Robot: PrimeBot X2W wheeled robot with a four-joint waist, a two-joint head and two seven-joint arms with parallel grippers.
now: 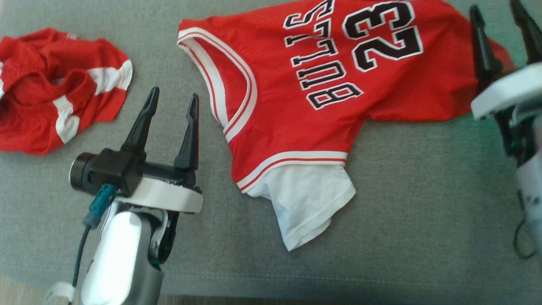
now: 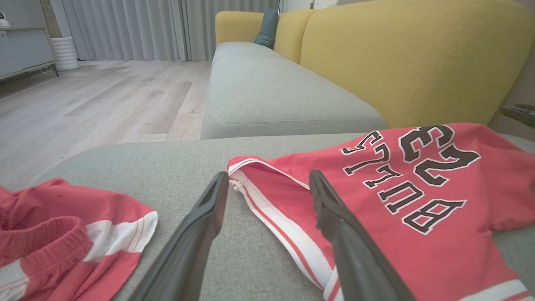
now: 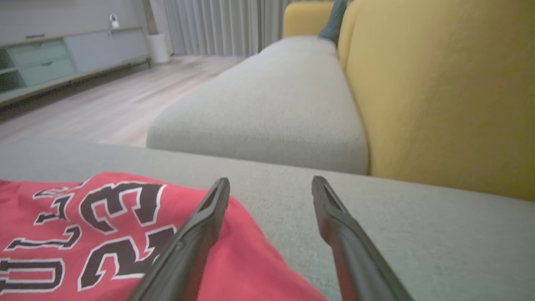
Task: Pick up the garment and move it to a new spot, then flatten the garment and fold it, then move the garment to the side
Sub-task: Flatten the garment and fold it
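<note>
— Where is the jersey (image 1: 322, 84) lying?
— It's lying on the grey cushion (image 1: 423, 190), reaching toward the far edge.
— And the grippers?
— The left gripper (image 1: 174, 93) is hovering just beside its striped trim, fingers spread, empty. The right gripper (image 1: 494, 6) is hanging over its right end, also spread.

Place: a home living room.
- Ahead of my left pincer (image 2: 268, 175): a long grey sofa seat (image 2: 267, 96) with a stitched edge.
- To its right: a yellow backrest (image 2: 409, 62), with a teal cushion (image 2: 267, 27) at the far end.
- Ahead and left: a pale wood-plank floor (image 2: 83, 104), grey floor-length curtains (image 2: 125, 29) and a white ribbed cylinder (image 2: 67, 52) standing beside them.
- Far left of my right pincer (image 3: 271, 179): a low sideboard (image 3: 62, 58) with drawers and a small white camera (image 3: 113, 20) on top.
- Beneath both: a grey upholstered surface (image 2: 146, 167).
</note>
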